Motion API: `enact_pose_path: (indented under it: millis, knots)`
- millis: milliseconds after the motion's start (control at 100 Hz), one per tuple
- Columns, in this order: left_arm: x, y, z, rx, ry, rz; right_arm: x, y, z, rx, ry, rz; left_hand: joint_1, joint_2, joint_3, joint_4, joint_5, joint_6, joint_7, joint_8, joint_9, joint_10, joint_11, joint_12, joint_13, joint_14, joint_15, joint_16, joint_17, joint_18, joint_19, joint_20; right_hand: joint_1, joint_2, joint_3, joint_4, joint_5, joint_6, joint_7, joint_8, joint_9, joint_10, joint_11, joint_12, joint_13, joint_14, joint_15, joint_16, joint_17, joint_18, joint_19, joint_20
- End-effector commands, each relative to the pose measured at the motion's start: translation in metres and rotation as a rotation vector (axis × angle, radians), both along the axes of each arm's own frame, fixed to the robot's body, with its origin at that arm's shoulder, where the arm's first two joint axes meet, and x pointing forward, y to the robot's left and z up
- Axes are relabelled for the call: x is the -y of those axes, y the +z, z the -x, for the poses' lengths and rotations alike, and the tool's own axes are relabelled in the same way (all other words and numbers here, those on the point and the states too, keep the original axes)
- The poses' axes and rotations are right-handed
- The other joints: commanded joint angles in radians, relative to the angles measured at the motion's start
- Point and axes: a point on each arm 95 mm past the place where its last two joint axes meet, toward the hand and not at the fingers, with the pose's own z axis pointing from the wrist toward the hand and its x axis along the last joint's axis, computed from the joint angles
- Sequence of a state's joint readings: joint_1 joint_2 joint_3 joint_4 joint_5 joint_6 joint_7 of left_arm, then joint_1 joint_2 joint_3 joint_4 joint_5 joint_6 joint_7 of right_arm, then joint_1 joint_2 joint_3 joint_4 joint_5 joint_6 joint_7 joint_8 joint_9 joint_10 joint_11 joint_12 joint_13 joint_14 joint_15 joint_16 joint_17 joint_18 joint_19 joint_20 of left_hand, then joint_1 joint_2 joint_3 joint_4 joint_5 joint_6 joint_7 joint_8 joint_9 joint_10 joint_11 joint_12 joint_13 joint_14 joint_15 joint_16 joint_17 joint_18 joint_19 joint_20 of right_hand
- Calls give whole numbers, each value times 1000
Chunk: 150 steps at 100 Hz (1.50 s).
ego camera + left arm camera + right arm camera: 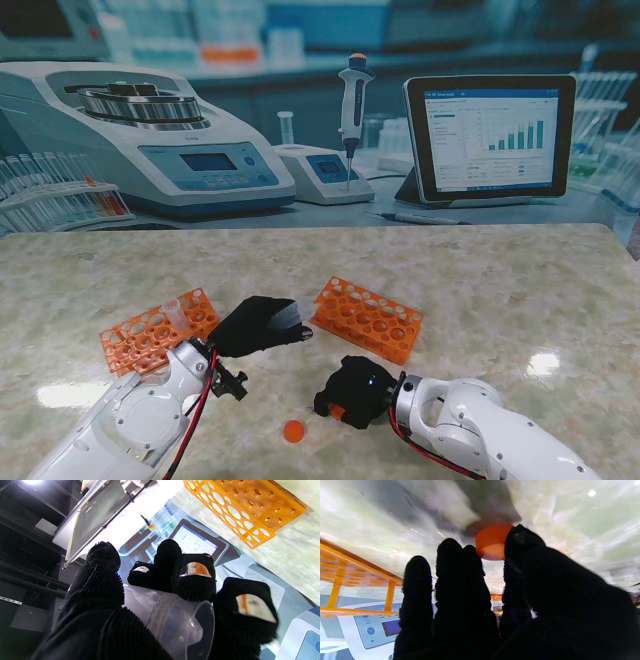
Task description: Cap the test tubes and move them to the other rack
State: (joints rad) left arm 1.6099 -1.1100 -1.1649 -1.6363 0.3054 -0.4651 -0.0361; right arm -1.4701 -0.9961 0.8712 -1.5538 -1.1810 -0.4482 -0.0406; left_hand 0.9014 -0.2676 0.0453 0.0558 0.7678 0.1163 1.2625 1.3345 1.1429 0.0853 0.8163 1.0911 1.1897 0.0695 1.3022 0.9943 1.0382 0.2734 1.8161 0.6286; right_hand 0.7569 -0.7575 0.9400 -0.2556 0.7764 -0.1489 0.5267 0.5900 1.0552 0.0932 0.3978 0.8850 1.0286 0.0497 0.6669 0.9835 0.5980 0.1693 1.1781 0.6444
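My left hand (pixel 258 325) is shut on a clear, uncapped test tube (pixel 287 315), held nearly level between the two orange racks. In the left wrist view the tube's closed end (pixel 180 625) faces the camera, with my fingers (pixel 195 580) wrapped round it. The left rack (pixel 158 330) holds one more clear tube (pixel 172 310). The right rack (pixel 368 318) shows only bare holes. Nearer to me, my right hand (pixel 352 392) pinches an orange cap (pixel 492 542) between thumb and fingers, right at the table top. A second orange cap (pixel 293 431) lies loose on the table just left of that hand.
The marble table (pixel 500 290) stretches away to the right. Beyond its far edge stands a printed lab backdrop with a centrifuge (pixel 150 130), a pipette (pixel 353 110) and a tablet (pixel 490 135).
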Motion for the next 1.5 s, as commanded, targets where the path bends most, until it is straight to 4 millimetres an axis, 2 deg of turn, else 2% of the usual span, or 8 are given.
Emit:
enact_pose_path:
  millis: [0,110,250,460,1250,1270,1450,1490]
  knots:
    - [1,1,1,-1,-4,1,0,-2,4,-5,5,14,26,82,47,19,17,1,100,65,37,-91,15,-6,37,-32,6,6,31,20,85,-26,10,30,8,60,-50,23,-12,-23,-10,-103,23,-5,-19,-29,-44,-22,-16,-14,10,18]
    - [1,1,1,0,-4,1,1,0,5,4,4,17,26,82,47,19,17,1,100,65,37,-90,15,-6,37,-32,6,6,31,20,85,-26,-56,67,-33,74,-57,29,-22,-23,-46,-94,8,-34,-38,-36,-40,-66,-32,-13,5,22]
    - [1,1,1,-1,-4,1,3,3,5,18,2,17,25,82,47,19,17,1,100,65,37,-90,15,-6,37,-32,6,6,31,20,85,-26,-130,115,-46,171,-56,50,-56,15,-102,-78,-24,-186,-69,-45,-40,-99,-52,-12,-5,29]
    - [1,1,1,-2,-5,1,4,4,5,29,-3,22,25,82,47,19,17,1,100,65,36,-91,15,-6,37,-32,6,6,31,20,84,-27,-149,110,-64,168,-57,65,-66,22,-153,-61,-50,-234,-100,-41,-58,-110,-74,-12,-13,30]
    - [1,1,0,-4,-6,0,4,-4,3,29,-1,47,26,83,47,19,15,1,99,66,36,-91,15,-6,35,-31,5,6,30,21,84,-27,-128,-45,-34,150,4,84,-24,104,-87,-52,48,-179,-10,-60,-53,-105,60,-47,-56,-35]
    - [1,1,0,-4,-6,0,4,-5,3,29,-1,47,26,83,46,19,15,1,99,66,36,-91,15,-6,35,-31,5,6,30,21,83,-27,-127,-47,-32,150,6,83,-23,105,-86,-39,48,-177,-7,-62,-53,-104,63,-47,-56,-36]
    - [1,1,0,-4,-6,-1,3,-7,2,29,1,49,26,83,46,19,15,2,99,66,36,-91,15,-6,35,-31,5,6,30,21,83,-27,-95,-54,-10,153,18,71,-11,121,-66,-54,54,-163,18,-68,-54,-94,85,-50,-53,-40]
    - [1,1,0,-5,-6,-1,3,-7,2,29,2,49,27,83,47,19,15,2,99,66,36,-91,15,-6,35,-31,5,6,30,22,83,-27,-81,-58,-5,134,20,70,-7,133,-63,-54,59,-127,24,-69,-57,-83,90,-49,-51,-41]
